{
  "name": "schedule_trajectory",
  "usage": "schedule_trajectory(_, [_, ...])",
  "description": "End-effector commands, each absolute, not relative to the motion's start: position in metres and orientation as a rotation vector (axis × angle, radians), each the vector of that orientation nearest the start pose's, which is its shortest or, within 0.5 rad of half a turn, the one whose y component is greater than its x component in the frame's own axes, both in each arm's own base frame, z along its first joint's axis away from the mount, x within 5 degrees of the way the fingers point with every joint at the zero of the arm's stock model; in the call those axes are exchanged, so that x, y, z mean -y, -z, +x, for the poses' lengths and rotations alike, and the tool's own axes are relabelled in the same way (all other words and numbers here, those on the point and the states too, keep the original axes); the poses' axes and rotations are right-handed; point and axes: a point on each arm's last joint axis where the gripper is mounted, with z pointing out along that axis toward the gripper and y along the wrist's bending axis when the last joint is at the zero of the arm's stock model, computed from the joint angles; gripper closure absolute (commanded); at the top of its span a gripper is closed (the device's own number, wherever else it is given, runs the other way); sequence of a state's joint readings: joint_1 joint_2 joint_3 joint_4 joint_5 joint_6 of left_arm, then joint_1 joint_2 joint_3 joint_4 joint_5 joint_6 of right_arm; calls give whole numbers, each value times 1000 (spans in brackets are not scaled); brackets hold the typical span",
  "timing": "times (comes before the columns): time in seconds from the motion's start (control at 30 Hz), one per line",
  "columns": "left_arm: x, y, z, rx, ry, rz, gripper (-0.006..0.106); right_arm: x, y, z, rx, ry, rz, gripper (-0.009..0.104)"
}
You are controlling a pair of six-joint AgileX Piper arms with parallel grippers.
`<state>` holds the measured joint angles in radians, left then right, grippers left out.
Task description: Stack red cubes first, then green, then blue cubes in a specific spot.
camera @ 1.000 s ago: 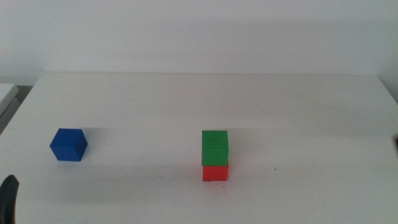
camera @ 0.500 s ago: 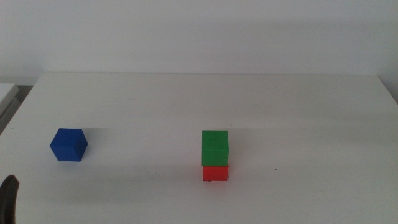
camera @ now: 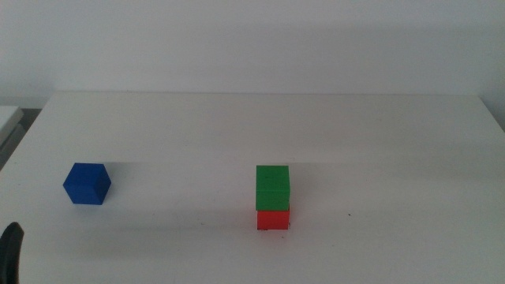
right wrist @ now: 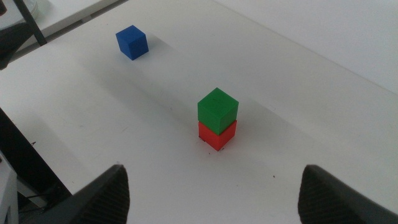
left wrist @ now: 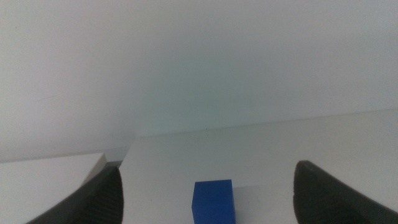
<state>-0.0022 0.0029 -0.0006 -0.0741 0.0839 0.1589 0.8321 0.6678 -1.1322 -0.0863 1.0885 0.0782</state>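
Note:
A green cube sits squarely on a red cube at the table's middle front, also seen as green cube on red cube. The blue cube lies alone at the left. My left gripper is open, and the blue cube stands ahead between its wide jaws, untouched. Only a dark sliver of the left gripper shows at the bottom left corner of the middle view. My right gripper is open and empty, held back above the stack. The specific spot's marks are hidden.
The white table ends at a far edge against a pale wall. A lighter surface adjoins it at the far left. A dark part of the left arm shows to the left of the blue cube.
The cubes have not moved. A tiny dark speck at the middle view's right edge one second ago is gone.

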Motion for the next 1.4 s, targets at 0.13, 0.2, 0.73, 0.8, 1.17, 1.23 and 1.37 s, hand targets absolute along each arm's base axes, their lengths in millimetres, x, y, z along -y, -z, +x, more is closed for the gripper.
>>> schedule_trajectory(0.13, [2,-254,71,-1712,-19,53,7,-55,-432,61,-1971,-421,-781,8])
schedule_trajectory(0.2, [3,-288,87,-1845,-4,69,7,-55,-432,61,-1971,-421,-781,8])
schedule_trajectory(0.73, [3,-330,232,-2551,73,7,7,-55,-432,61,-1972,-423,-781,8])
schedule_trajectory(0.8, [1,-322,245,-2591,57,26,7,-55,-432,61,-1972,-423,-781,8])
schedule_trajectory(1.17, [-26,-289,325,-2807,128,91,7,-55,-432,61,-1972,-423,-781,8])
schedule_trajectory(1.23, [-28,-276,337,-2841,136,106,7,-55,-432,61,-1972,-423,-781,8])
schedule_trajectory(1.37, [-29,-248,354,-2895,164,103,7,-55,-432,61,-1972,-423,-781,8])
